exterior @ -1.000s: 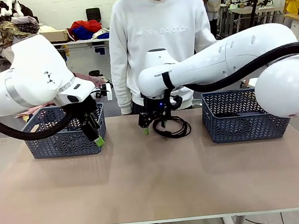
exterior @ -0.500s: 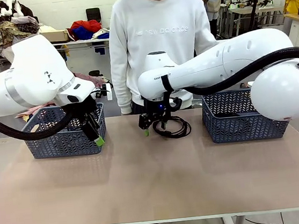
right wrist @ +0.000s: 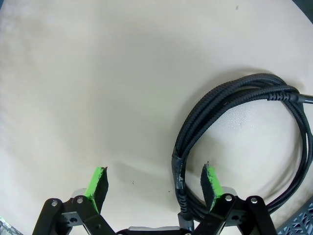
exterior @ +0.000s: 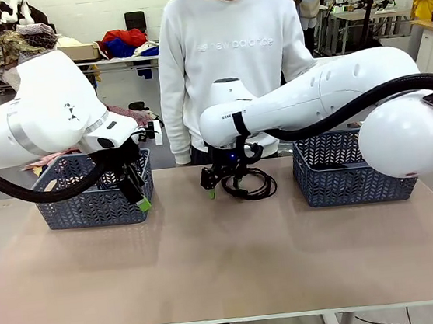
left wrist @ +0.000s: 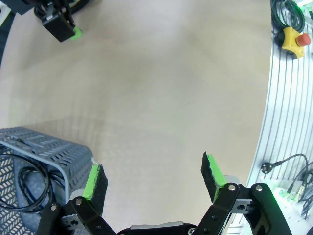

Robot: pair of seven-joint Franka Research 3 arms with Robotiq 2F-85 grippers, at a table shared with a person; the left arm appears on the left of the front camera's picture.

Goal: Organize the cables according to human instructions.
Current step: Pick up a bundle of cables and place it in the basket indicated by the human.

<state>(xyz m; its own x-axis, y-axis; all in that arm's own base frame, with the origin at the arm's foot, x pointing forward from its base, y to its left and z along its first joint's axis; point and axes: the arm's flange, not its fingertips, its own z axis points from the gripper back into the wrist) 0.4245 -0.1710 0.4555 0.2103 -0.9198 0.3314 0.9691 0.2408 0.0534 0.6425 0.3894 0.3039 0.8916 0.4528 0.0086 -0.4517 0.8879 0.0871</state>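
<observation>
right gripper (right wrist: 154, 183): jaws spread wide, pinching nothing, low over the table (exterior: 228, 262) at the far middle edge, just in front of the person (exterior: 224, 59).
cable (right wrist: 234, 147): coiled black loop flat on the table, lying from 12 to 3 o'clock of the right gripper in the right wrist view. The bound side of the coil ran between the pads, hard against the 3 o'clock pad (right wrist: 211, 180); the 9 o'clock pad (right wrist: 98, 183) stood apart over bare table.
long axis: the bundle at the jaws ran roughly 12 to 6, across the closing line. Judged a fair line-up for a pinch, though off-centre, so the coil may get dragged toward 9 as the jaws come together.
left gripper (left wrist: 154, 178): jaws spread, holding nothing, beside the left basket (left wrist: 44, 152), which sat at its 9 o'clock with another cable (left wrist: 24, 183) coiled inside.
right basket (exterior: 354, 166): at 3 o'clock of the loop in the front view, near.
nearer arm: right, clearly; left was well apart.
</observation>
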